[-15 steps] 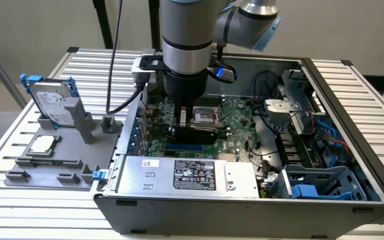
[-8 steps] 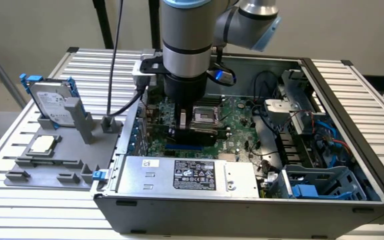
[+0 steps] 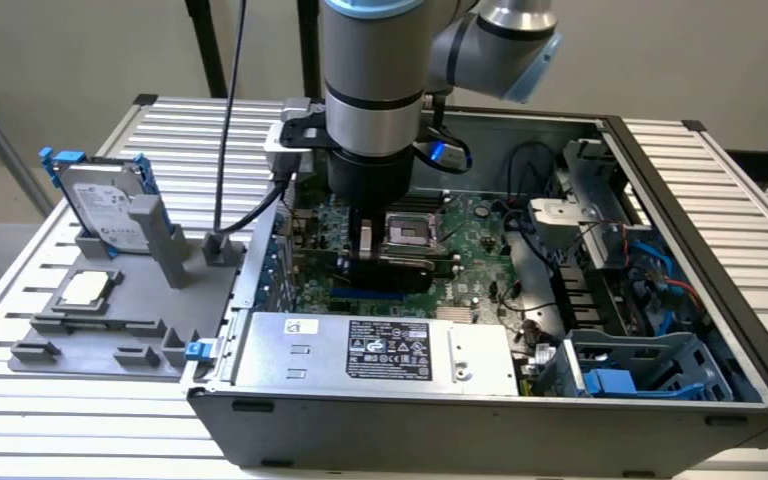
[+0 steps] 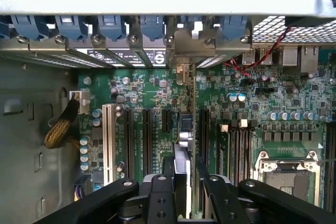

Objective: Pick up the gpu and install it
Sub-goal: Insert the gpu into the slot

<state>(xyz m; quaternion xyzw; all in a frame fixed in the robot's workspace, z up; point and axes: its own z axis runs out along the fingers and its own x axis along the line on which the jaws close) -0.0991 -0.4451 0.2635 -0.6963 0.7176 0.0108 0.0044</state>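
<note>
The gpu (image 4: pixel 192 129) shows edge-on in the wrist view, standing upright over the green motherboard (image 4: pixel 152 93). Its silver end bracket (image 4: pixel 185 51) sits at the case's rear slot row. My gripper (image 4: pixel 186 195) is shut on the card's middle, one black finger (image 4: pixel 161 198) on each side of it. In the exterior view the gripper (image 3: pixel 381 250) reaches down into the open computer case (image 3: pixel 491 420). The gpu (image 3: pixel 391 273) appears as a dark slab low against the motherboard (image 3: pixel 471 225), beside the processor socket (image 3: pixel 411 233).
A silver power supply (image 3: pixel 371 350) lies along the case's near side. Cables and a blue drive cage (image 3: pixel 638 370) crowd the exterior view's right. Outside the case, a grey rack (image 3: pixel 104 320) holds a hard drive in a blue frame (image 3: pixel 104 205) and a processor chip (image 3: pixel 84 288).
</note>
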